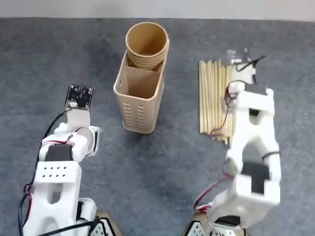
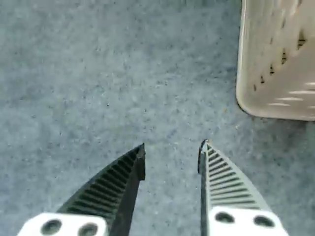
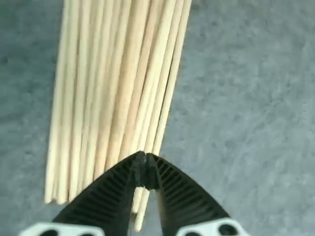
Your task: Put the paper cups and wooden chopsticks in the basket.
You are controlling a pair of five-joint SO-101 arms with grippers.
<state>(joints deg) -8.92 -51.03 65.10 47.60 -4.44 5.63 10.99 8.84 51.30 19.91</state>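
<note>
A beige basket [image 1: 139,101] stands upright in the middle of the grey carpet, with a stack of paper cups [image 1: 146,45] in its far compartment. A bundle of wooden chopsticks [image 1: 213,96] lies flat to the right of it. My right gripper [image 3: 145,159] is shut, its tips meeting just over the bundle's edge [image 3: 123,83], with nothing clearly held between them. My left gripper [image 2: 172,153] hangs open over bare carpet to the left of the basket, whose lower corner [image 2: 275,73] is close by.
The basket's near compartment [image 1: 142,81] looks open from above. Bare carpet lies between the two arms, in front of the basket.
</note>
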